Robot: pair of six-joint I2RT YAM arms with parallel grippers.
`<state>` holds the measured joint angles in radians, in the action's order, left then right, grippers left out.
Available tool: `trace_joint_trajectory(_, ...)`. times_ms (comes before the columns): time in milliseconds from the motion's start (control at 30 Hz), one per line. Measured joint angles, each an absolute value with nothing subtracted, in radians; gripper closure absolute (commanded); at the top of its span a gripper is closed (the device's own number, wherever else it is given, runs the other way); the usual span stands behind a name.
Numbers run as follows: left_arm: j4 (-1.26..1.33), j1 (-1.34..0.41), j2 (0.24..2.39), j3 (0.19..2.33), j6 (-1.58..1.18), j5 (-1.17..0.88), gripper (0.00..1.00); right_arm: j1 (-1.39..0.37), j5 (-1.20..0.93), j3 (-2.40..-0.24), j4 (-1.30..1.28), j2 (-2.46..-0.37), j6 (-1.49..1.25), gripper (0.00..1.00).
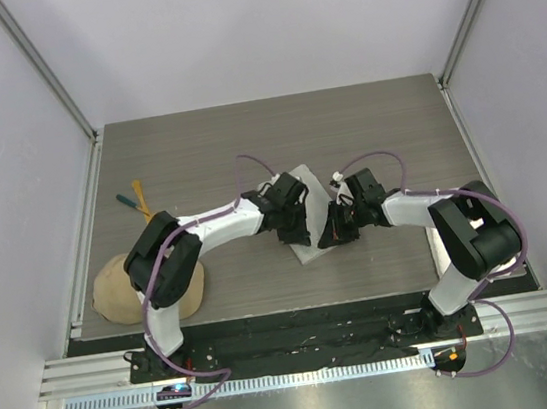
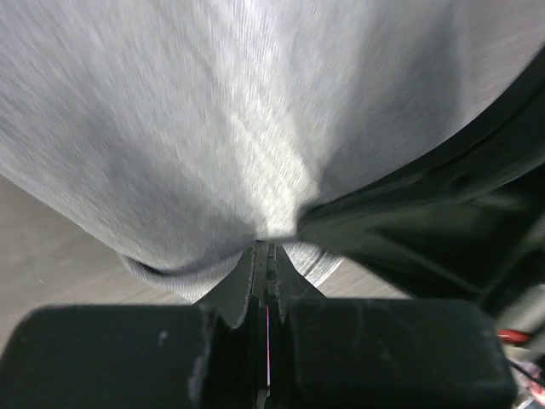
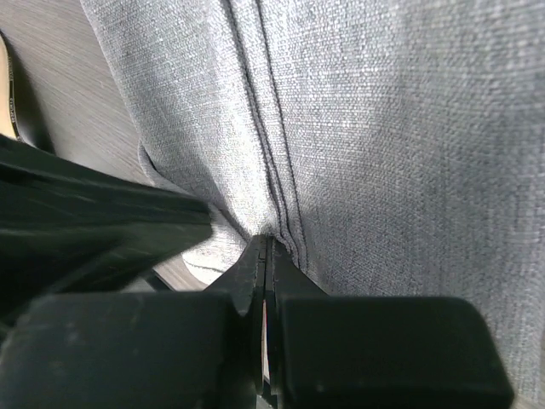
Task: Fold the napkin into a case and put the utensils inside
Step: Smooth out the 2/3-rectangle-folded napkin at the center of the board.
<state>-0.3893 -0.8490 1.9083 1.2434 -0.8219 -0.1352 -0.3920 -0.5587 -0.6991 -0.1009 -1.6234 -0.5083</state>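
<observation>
Napkin (image 3: 383,128) pinched by inward-angled left claw (image 2: 266,243) and right claw (image 3: 268,239).

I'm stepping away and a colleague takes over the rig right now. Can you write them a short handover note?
Left hand: shut on a pinch of the napkin.
Right hand: shut on the napkin's edge.
The napkin lies mid-table, held by both hands; it looks partly folded, not yet a case.
Utensils: at the far left of the table, apart from the napkin.
Left to do: finish the fold, then put the utensils inside.
</observation>
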Motion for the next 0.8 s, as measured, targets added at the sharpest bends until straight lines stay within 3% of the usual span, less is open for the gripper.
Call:
trace_joint_trajectory(400,-0.371,-0.549,1.954,1.400,-0.800,-0.211,1.00,-0.392,-0.561,-0.696,-0.094,-1.621,-0.498,0.99)
trace_joint_trajectory(800,-0.282,-0.503,2.067,1.436,-0.824,-0.287,1.00,-0.392,-0.564,-0.698,-0.097,-1.621,-0.491,0.99)
